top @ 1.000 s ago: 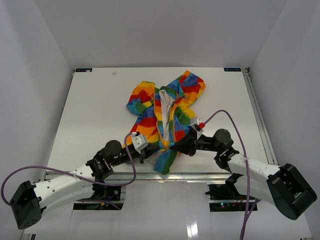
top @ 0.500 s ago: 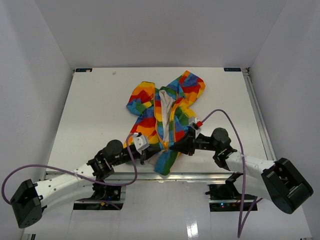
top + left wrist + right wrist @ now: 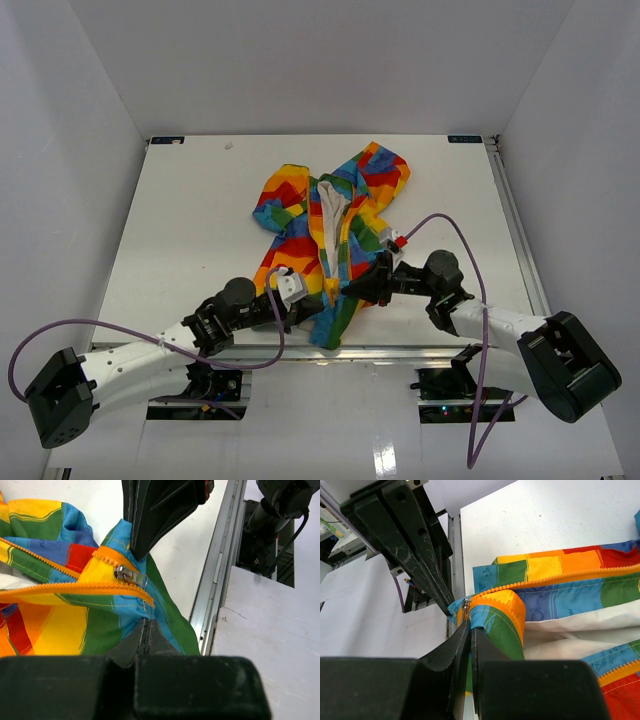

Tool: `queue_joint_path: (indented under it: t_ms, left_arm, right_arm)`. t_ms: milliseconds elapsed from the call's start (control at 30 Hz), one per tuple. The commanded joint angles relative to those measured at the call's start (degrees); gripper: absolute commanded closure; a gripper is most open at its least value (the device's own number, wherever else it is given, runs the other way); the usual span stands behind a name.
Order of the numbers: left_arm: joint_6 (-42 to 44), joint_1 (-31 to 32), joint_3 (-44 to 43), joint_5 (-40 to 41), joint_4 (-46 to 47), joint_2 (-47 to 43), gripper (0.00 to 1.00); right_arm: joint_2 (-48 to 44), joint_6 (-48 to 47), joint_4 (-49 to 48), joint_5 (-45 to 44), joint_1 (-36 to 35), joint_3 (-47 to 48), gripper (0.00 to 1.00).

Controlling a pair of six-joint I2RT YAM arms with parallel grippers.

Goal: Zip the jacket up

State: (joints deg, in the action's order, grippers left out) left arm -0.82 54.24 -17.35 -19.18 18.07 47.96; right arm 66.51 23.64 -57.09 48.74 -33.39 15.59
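Pinching the jacket (image 3: 330,225) at its near hem: left hand (image 3: 145,630) clamped on fabric beside the slider (image 3: 127,575), right hand (image 3: 467,622) clamped at the slider. Jacket lies mid counter (image 3: 190,220). Teeth (image 3: 345,235) above gape, lining (image 3: 330,208) showing; I'd say nearly all zipping remains.

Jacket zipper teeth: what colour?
Orange-yellow zipper teeth, with a silver metal slider. Shows best in the left wrist view.
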Motion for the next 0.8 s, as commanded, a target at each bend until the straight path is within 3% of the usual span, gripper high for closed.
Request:
queue_joint_path:
  t_ms: [0, 367, 767]
  left_arm:
    - [0.4, 0.3, -2.0, 0.7, -0.1, -0.9, 1.00]
    - [0.6, 0.3, 0.3, 5.1, 1.8, -11.7, 1.00]
    - [0.6, 0.3, -0.2, 2.8, 1.8, -8.7, 1.00]
  right_arm:
    - [-2.2, 0.2, -2.7, 1.8, 0.3, 1.7, 0.92]
    - [0.2, 0.9, -7.4, 3.9, 0.3, -1.4, 0.92]
    - [1.0, 5.1, -14.1, 7.2, 0.3, -2.3, 0.92]
